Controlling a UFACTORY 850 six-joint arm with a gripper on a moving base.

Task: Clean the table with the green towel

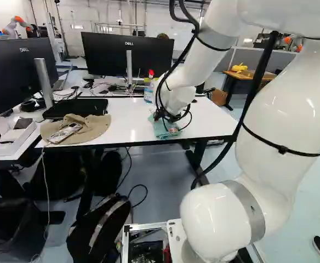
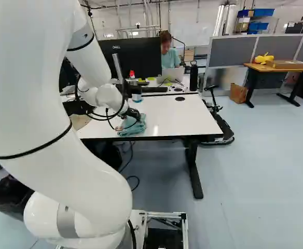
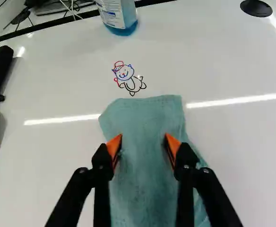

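Wrist view: the hand (image 2: 134,114) is released, its fingers (image 3: 113,144) apart over the green towel (image 3: 143,165) on the white tabletop (image 3: 237,151); a bottle (image 3: 113,12) holding blue liquid (image 3: 123,29) stands at eleven o'clock from them. Left base view, eight o'clock: a black bin (image 1: 9,208), contents unclear. Right base view, two o'clock: a cardboard box (image 2: 288,65) on a wooden tabletop (image 2: 268,68), a brown bag (image 2: 238,93) on the floor (image 2: 260,155) nearby.

- On the table (image 2: 182,116) ahead of you lies the towel (image 3: 142,179), near the front edge.
- Beyond it you have a drawing (image 3: 128,79), then a bottle (image 3: 121,16).
- In your left base view, a hat (image 1: 91,130) lies left of the towel; a backpack (image 1: 97,230) sits below.
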